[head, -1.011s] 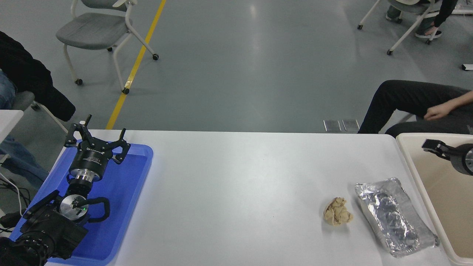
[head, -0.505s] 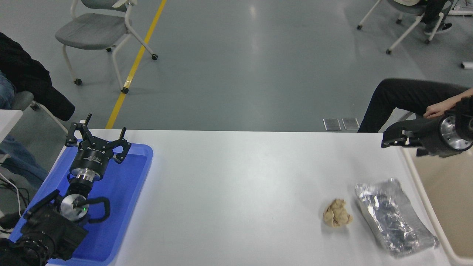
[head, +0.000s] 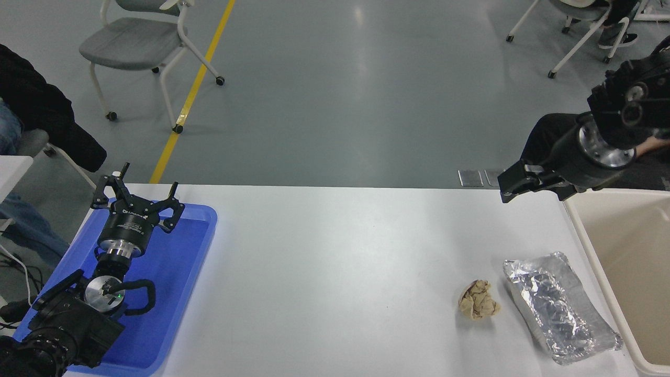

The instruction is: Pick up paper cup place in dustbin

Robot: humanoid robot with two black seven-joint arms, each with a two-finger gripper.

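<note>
No paper cup shows anywhere in the head view; it is out of sight. The dustbin (head: 586, 246), a large beige bin with a thick rim, stands at the table's right end, and the part of its inside that shows is bare. My right gripper (head: 515, 183) hangs in the air above the table's far right corner, just left of the bin's far corner, seen side-on with nothing visible in it. My left gripper (head: 137, 196) is parked open and empty over the blue tray (head: 172, 293) at the lower left.
A crumpled brown paper ball (head: 479, 299) and a crinkled silver foil bag (head: 557, 306) lie on the table (head: 340, 262) near the bin. A seated person's legs (head: 555, 141) are beyond the far right edge, behind my right arm. Chairs stand on the floor behind.
My right arm has risen out of the dustbin and swung up and to the left, ending above the table's far right corner. The left arm has not moved.
</note>
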